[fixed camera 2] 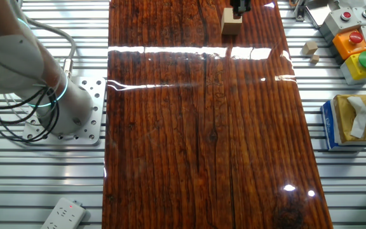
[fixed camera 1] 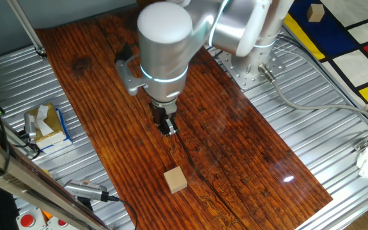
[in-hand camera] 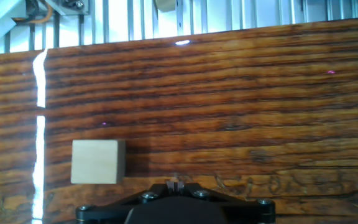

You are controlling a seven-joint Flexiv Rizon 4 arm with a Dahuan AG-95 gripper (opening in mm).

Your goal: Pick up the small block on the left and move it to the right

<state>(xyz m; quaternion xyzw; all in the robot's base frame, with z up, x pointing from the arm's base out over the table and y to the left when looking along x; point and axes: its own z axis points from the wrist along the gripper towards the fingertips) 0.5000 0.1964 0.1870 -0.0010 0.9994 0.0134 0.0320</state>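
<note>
small block (fixed camera 1: 176, 179) low centre on the bench (fixed camera 1: 235, 147), untouched; tool (fixed camera 1: 167, 124) above it mid-frame, apart; closed.

Small block (fixed camera 1: 176, 179) on wooden board (fixed camera 1: 235, 147)

Work surface: a dark, glossy reddish-brown wooden board (fixed camera 1: 235, 140) with strong grain, laid diagonally across a table of ribbed aluminium profiles (fixed camera 1: 337, 96). Bright overhead light glints off the board as a white band near the top of the other fixed view and as a small spot at the lower right. Upper right of one fixed view: floor covering (fixed camera 1: 350, 45) in white, yellow, red and blue rectangles with black lines. Lower left of the other fixed view: a white power strip (fixed camera 2: 62, 215).
</note>
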